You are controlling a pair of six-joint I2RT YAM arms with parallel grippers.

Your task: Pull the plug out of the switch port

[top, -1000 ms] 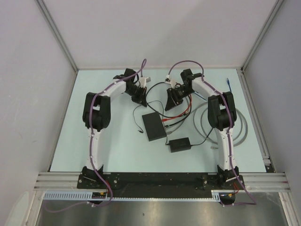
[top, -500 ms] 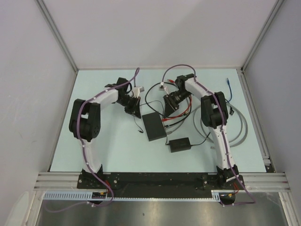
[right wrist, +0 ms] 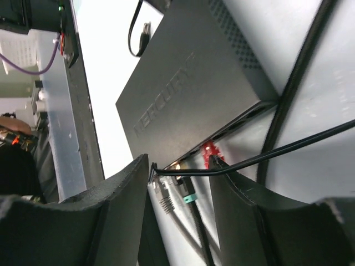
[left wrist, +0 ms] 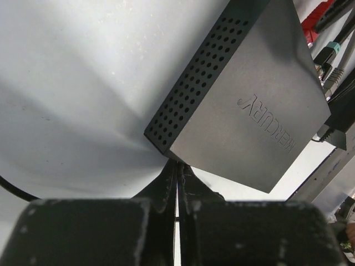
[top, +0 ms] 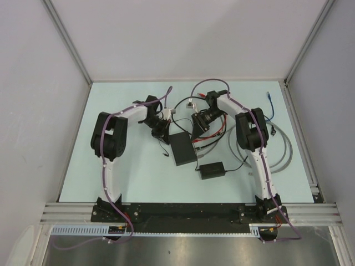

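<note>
— So, where do we stand on the switch [top: 183,148]?

— It lies flat at the centre of the top view. In the right wrist view the red plug [right wrist: 212,156] sits in the switch port [right wrist: 204,145], mid-frame, between the fingers of our right gripper [right wrist: 180,166]. The jaws stand about half apart with nothing clamped.

— And our left gripper [left wrist: 177,166]?

— Pressed fully shut and empty, its tip just beside the switch's near corner at lower centre of its own view. We judge it well placed to brace the box.

— What matters for the grab?

— A thin black cable [right wrist: 288,141] crosses between our fingers, and a teal-clipped plug [right wrist: 187,198] lies close below. We should advance until only the red plug's body is between the pads, close squarely, then draw straight back along the port's axis while the left holds the box down.
</note>
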